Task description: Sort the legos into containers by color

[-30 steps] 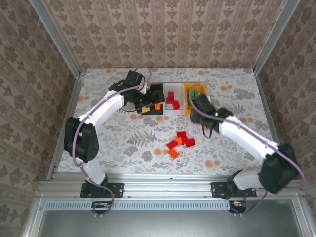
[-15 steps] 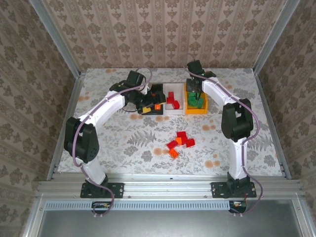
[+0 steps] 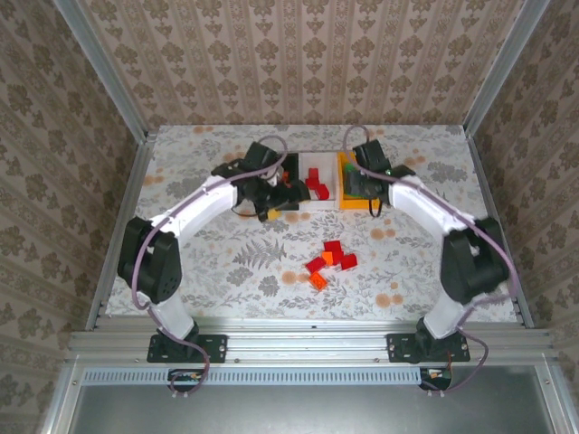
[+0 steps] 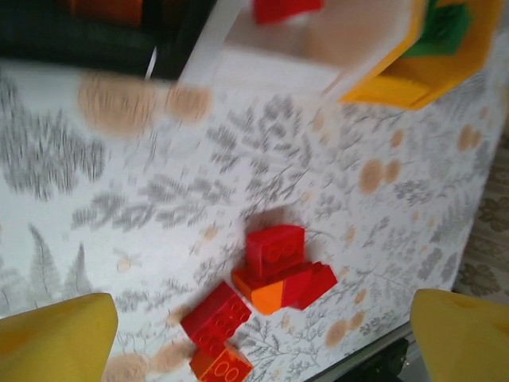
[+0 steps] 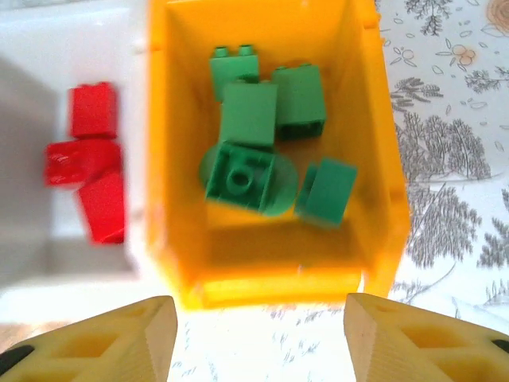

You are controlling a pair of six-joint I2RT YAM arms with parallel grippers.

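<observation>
Sorting is well under way. At left, the black bin (image 4: pixel 71 52) shows orange plastic inside. The left gripper (image 4: pixel 258 342) hangs just in front of it, its yellow fingers spread wide with nothing between them, and its camera looks down on the unsorted bricks. In the middle, the white bin (image 5: pixel 32 231) holds about three red bricks (image 5: pixel 87 155). At right, the orange-yellow bin (image 5: pixel 274 290) holds several green bricks (image 5: pixel 248 115), one of them a round piece. The right gripper (image 5: pixel 262 338) hovers over that bin's near wall, its jaws also wide apart and empty. The three bins stand touching in a row at the far side of the table (image 3: pixel 226 262). What remains is a small loose cluster (image 3: pixel 329 261) of red and orange bricks, about half a dozen. It lies bunched together well nearer the arm bases, between the two arms and apart from the bins. No green is visible in it, so the green share looks finished, while the red and orange sorting appears about half done. The tabletop wears a pale cloth printed with grey ferns and orange blossoms. Damask-patterned wallpaper (image 3: pixel 317 63) covers the walls on three sides, aluminium posts (image 3: pixel 104 72) rise at the corners, and a metal rail (image 3: pixel 308 344) runs along the near edge.
</observation>
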